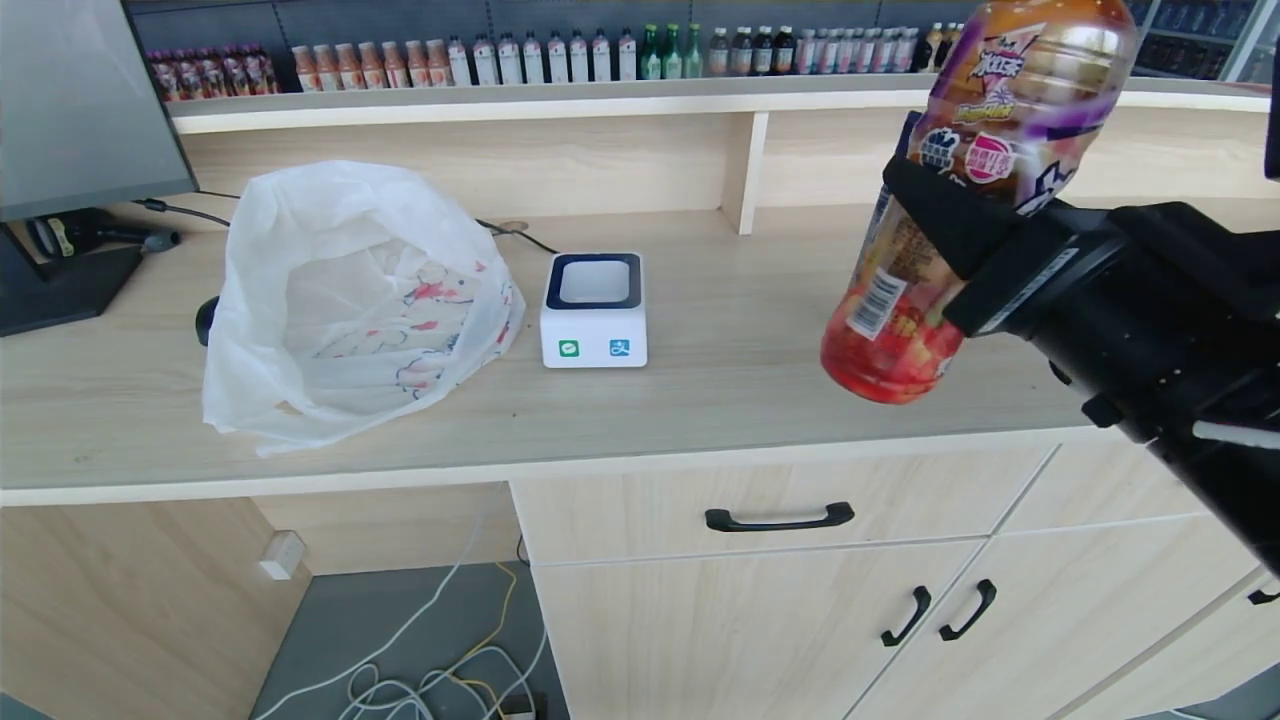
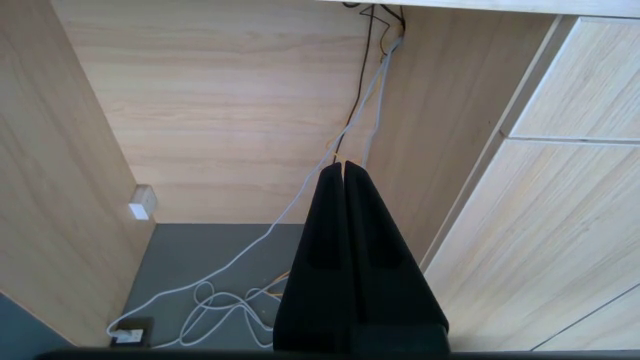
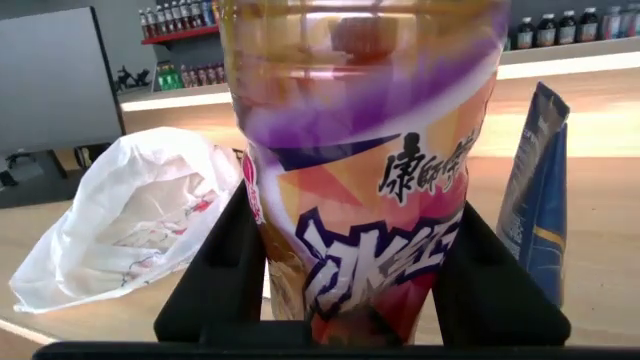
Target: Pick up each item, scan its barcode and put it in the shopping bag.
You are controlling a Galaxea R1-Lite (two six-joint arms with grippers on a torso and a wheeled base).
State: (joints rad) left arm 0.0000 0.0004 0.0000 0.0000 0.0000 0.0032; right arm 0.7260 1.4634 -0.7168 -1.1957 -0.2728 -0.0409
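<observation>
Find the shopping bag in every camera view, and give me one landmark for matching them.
Head view: shopping bag lies on the left part of the counter, beside the white scanner.
Right wrist view: the bag is on the counter, beyond the held bottle.
Left wrist view: aimed at the wood panel under the counter, lower than the bag.
Shared landmark: the dark monitor near the bag.

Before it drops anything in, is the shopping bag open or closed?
Open: the shopping bag lies on the counter with its mouth spread wide, showing its inside.
</observation>
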